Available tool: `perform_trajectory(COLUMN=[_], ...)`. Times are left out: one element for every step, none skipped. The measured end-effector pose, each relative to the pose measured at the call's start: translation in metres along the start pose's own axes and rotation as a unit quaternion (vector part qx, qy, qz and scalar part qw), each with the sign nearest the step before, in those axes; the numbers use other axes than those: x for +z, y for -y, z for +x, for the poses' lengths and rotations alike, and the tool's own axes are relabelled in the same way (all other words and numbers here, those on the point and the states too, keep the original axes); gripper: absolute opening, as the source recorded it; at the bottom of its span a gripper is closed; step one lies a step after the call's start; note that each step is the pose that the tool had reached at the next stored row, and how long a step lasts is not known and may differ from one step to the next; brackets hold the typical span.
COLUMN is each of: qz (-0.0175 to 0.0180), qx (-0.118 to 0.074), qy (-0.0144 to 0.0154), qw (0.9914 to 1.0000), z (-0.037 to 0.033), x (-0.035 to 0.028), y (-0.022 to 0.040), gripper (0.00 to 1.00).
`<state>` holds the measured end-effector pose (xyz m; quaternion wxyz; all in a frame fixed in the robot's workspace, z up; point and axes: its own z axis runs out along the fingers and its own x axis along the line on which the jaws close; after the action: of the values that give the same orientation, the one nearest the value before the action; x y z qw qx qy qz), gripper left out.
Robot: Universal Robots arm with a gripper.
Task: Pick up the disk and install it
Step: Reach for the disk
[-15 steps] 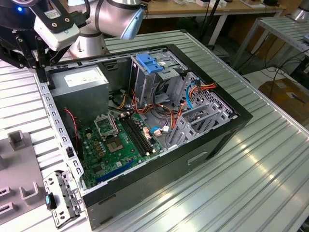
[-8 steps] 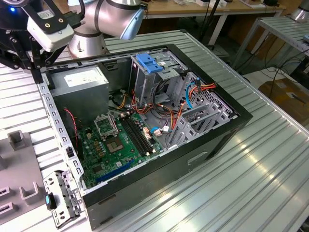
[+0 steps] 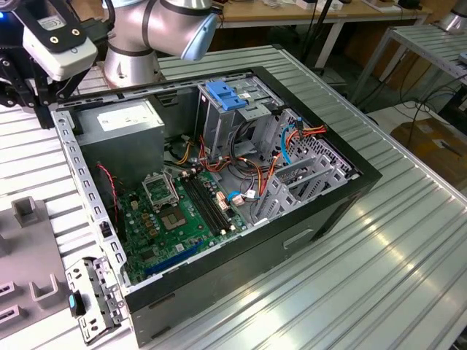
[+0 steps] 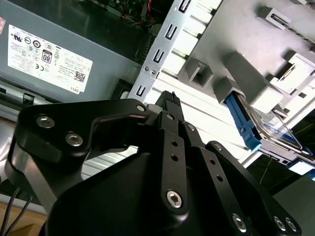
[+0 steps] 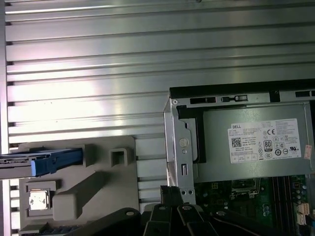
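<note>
While the disk (image 4: 273, 129) lies in a grey fixture (image 4: 246, 83) well apart from it, the gripper (image 4: 170, 98) hovers clenched and empty, nearest the computer case (image 4: 158, 49) rim.

disk (image 4: 273, 129) | silver, blue side rail | seated in grey holder (image 4: 246, 84)

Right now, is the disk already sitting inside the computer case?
No, in the second wrist view the disk with its blue rail lies on the grey holder, outside the case's metal edge.
</note>
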<state>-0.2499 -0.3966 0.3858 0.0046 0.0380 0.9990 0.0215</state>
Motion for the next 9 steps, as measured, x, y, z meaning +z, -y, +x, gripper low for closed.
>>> perform_trajectory(qz=[0.0, 0.0, 0.0, 0.0, 0.0, 0.0, 0.0, 0.0, 0.0], qx=[0.0, 0.0, 0.0, 0.0, 0.0, 0.0, 0.0, 0.0, 0.0], qy=[0.0, 0.0, 0.0, 0.0, 0.0, 0.0, 0.0, 0.0, 0.0], qw=[1.0, 1.0, 1.0, 1.0, 1.0, 1.0, 1.0, 1.0, 1.0], z=[0.0011, 0.0023, 0.0033, 0.0044, 0.0056, 0.0067, 0.008, 0.0094, 0.0104], x=[0.0, 0.0, 0.0, 0.0, 0.0, 0.0, 0.0, 0.0001, 0.0001], y=[0.0001, 0.0002, 0.0002, 0.0003, 0.0004, 0.0005, 0.0006, 0.0007, 0.0008], gripper=[0.11, 0.11, 0.11, 0.11, 0.11, 0.11, 0.11, 0.11, 0.11])
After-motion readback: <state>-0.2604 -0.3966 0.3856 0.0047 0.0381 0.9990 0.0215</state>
